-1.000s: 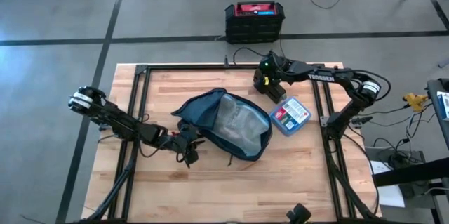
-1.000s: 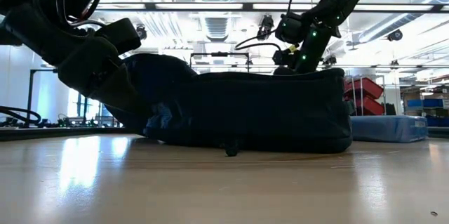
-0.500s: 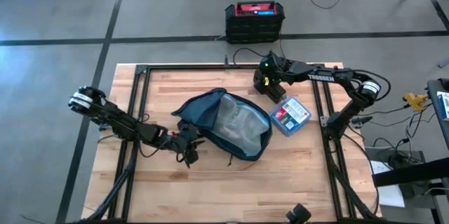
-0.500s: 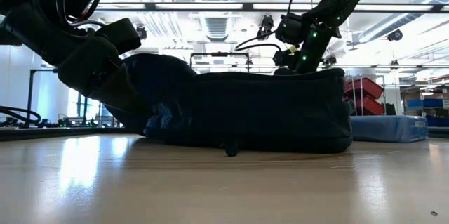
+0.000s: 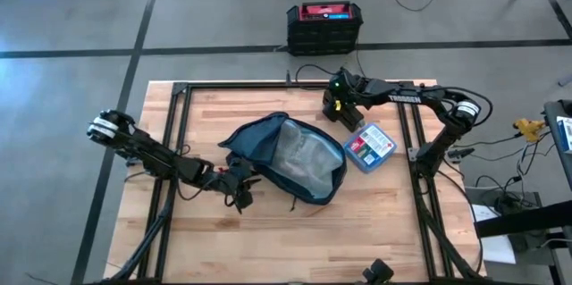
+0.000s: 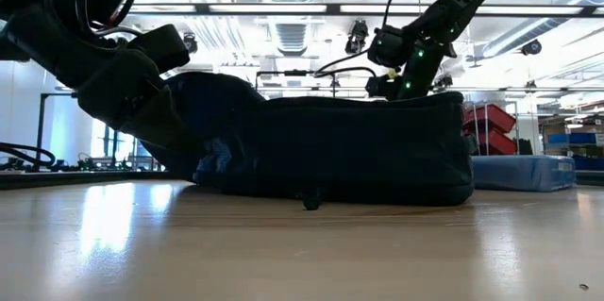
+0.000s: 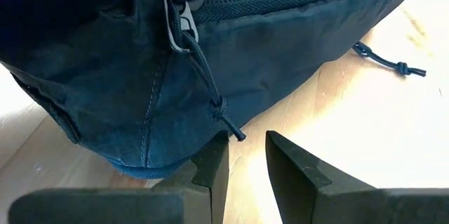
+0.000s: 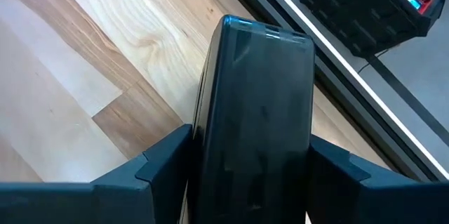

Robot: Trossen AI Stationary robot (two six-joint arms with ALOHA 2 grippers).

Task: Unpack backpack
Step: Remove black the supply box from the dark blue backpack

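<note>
The left claw (image 5: 239,187) rested low on the worktop (image 5: 214,222) just beside the backpack's near-left corner, its fingers slightly parted and pinching nothing, the zipper pull (image 7: 179,15) just ahead. The backpack (image 5: 290,157) lay mid-worktop, unzipped, grey lining exposed; any remaining contents could not be determined. A small blue box (image 5: 369,145) lay just beside it. The right claw (image 5: 340,106) was clamped on a dark flat object (image 8: 256,112) at the far edge. Unpacking judged partly complete.
</note>
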